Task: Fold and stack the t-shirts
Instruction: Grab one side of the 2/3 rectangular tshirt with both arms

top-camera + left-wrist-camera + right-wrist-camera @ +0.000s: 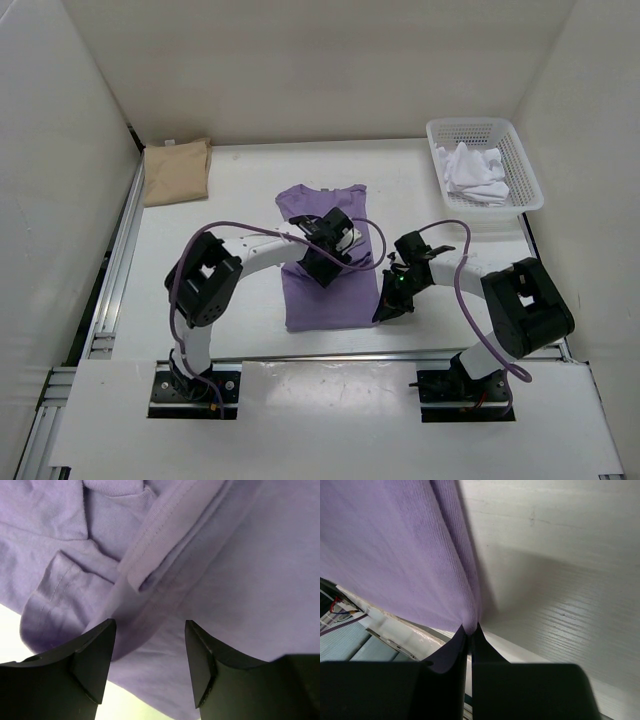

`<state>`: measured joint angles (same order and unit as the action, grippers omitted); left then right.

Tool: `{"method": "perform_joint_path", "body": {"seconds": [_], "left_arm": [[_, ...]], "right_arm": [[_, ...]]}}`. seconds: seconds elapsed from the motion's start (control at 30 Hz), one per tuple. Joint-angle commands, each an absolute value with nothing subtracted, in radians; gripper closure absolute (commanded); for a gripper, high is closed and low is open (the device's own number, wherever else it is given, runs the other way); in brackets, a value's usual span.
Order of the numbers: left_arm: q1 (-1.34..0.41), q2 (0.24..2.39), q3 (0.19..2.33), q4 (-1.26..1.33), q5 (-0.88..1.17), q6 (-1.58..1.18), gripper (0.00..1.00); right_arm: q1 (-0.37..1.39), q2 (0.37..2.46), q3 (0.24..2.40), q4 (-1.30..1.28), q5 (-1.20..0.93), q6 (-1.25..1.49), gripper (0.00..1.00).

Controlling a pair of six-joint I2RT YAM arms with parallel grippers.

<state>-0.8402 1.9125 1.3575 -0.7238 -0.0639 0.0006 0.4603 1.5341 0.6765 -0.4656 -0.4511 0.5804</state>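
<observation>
The lavender t-shirt (322, 285) lies spread lengthwise in the middle of the table, collar to the back. My left gripper (340, 232) hovers low over its upper part; in the left wrist view the gripper (150, 650) is open, with folded purple cloth (210, 570) and a sleeve hem below it and nothing between the fingers (95, 655). At the shirt's right lower edge my right gripper (384, 308) is shut; its wrist view shows the gripper (471, 628) pinching the lavender hem (395, 545). A folded tan t-shirt (176, 170) rests at the back left. The white t-shirt (475, 172) lies crumpled in the basket.
The white perforated basket (522, 170) stands at the back right corner. White walls close in the back and both sides. A metal rail (112, 270) runs along the table's left edge. Purple cables loop off both arms.
</observation>
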Motion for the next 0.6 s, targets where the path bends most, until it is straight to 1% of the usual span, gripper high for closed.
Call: {"method": "perform_joint_path", "body": {"seconds": [0.0, 0.13, 0.17, 0.23, 0.27, 0.43, 0.57], "left_arm": [[-0.847, 1.930, 1.391, -0.697, -0.110, 0.000, 0.34], [-0.847, 1.963, 1.402, -0.696, -0.150, 0.000, 0.49], [-0.835, 1.963, 1.413, -0.696, -0.150, 0.000, 0.59], [-0.824, 1.973, 1.425, -0.696, -0.150, 0.000, 0.69], [-0.824, 1.973, 1.440, -0.696, -0.150, 0.000, 0.72], [-0.787, 1.973, 1.486, -0.696, -0.150, 0.000, 0.73], [-0.752, 2.006, 1.509, -0.696, -0.150, 0.000, 0.71]], "right_arm": [[0.457, 1.525, 0.644, -0.492, -0.411, 0.572, 1.00], [0.457, 1.516, 0.644, -0.483, -0.411, 0.572, 1.00], [0.457, 1.516, 0.644, -0.483, -0.411, 0.572, 1.00], [0.457, 1.516, 0.644, -0.483, -0.411, 0.572, 1.00], [0.457, 1.506, 0.644, -0.483, -0.411, 0.572, 1.00], [0.457, 1.506, 0.626, -0.483, -0.411, 0.572, 1.00], [0.457, 1.506, 0.626, -0.483, -0.411, 0.572, 1.00]]}}
